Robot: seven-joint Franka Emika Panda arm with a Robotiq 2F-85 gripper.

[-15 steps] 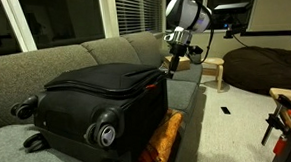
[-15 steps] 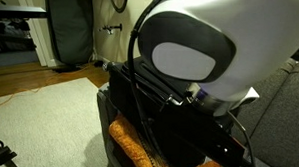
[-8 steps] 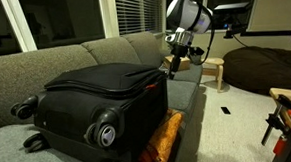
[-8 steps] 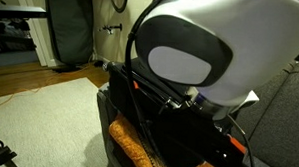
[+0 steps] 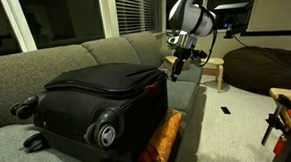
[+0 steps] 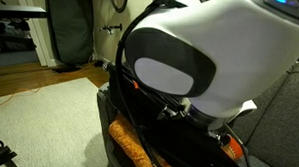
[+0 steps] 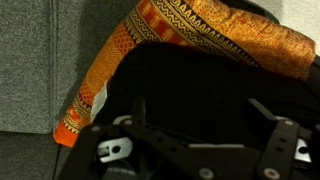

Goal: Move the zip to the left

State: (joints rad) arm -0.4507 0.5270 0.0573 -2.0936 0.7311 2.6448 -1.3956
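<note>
A big black fabric suitcase point(image 5: 101, 98) lies flat on the grey couch, wheels toward the camera. The zip shows as a thin dark track point(image 5: 106, 85) along the lid's edge; its small red pull shows near the right end. My gripper point(image 5: 176, 61) hangs just off the suitcase's far right end, slightly above the lid. In the wrist view my gripper point(image 7: 198, 105) is open with nothing between its fingers, over the suitcase's black fabric point(image 7: 190, 75). The white arm housing point(image 6: 210, 66) hides most of the suitcase point(image 6: 134, 103) in an exterior view.
An orange patterned cushion point(image 5: 165, 140) point(image 7: 200, 30) point(image 6: 137, 153) sticks out from under the suitcase. The grey couch back point(image 5: 74, 57) runs behind. A small wooden stool point(image 5: 215, 67) and a dark beanbag point(image 5: 260, 65) stand beyond the couch arm.
The arm's white housing has swung left and lower in the close exterior view. The gripper has shifted only slightly by the suitcase's end and stays open.
</note>
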